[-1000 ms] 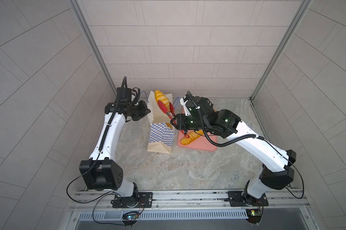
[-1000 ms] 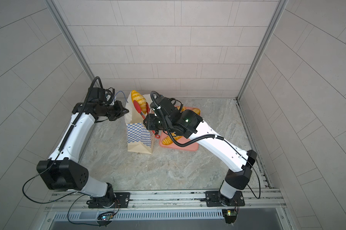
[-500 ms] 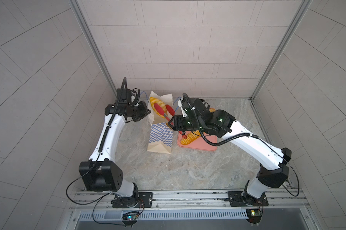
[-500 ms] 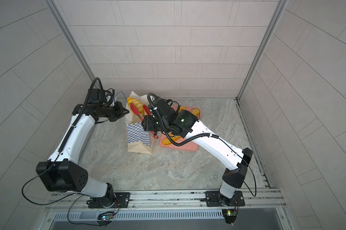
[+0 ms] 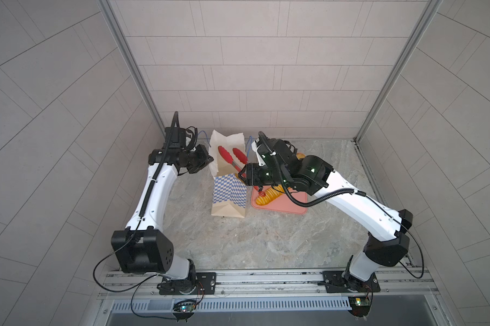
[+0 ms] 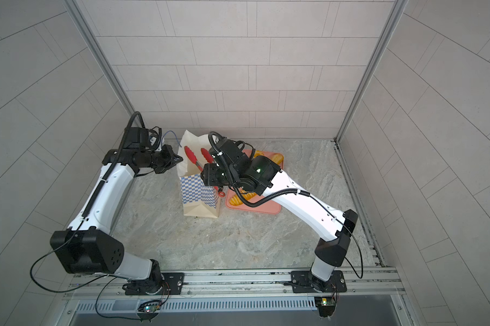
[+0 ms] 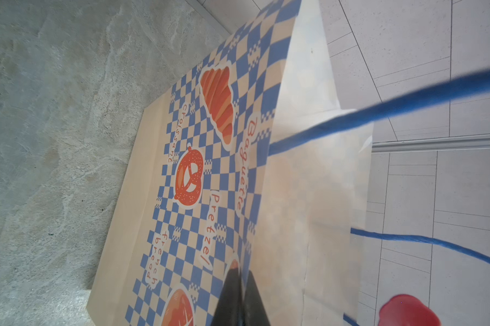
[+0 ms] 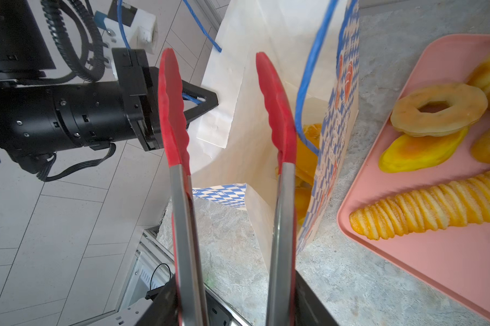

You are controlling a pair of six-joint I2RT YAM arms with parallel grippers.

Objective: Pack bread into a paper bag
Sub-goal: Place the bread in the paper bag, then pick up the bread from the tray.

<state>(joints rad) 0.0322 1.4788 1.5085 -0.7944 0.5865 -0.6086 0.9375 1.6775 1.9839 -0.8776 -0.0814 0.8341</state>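
- L gripper [image 5: 207, 159]: clenched on the paper bag [image 5: 228, 194] rim, at the mouth's 9 o'clock in both top views. A blue cord handle [image 8: 194, 97] runs past its fingers. Prob. there to pull that wall outward, so the mouth gapes and the bag stands upright.
- R gripper [image 5: 248, 176]: grasping the red tongs [image 8: 277, 113] by their steel arms, at the mouth's 4 o'clock. Tong tips are spread w/ nothing between them, over the open mouth.
- Bread [image 8: 308, 158]: some yellow-orange pcs lie low inside the bag.
- Rest sits on the pink tray [image 5: 289, 207], just beside the bag at its 3 o'clock: ridged baguette [image 8: 427, 203], and ring doughnut [image 8: 438, 108] lying on an oval roll [image 8: 418, 153]. More at the tray's far edge, cut off.
- Judgement: partly packed; empty tongs suggest the next trip is to the tray.
- Risk: 2nd cord loop [image 8: 308, 84] hangs just beside one tong tip, so it could snag. Baguette prob. needs to go in end-first.
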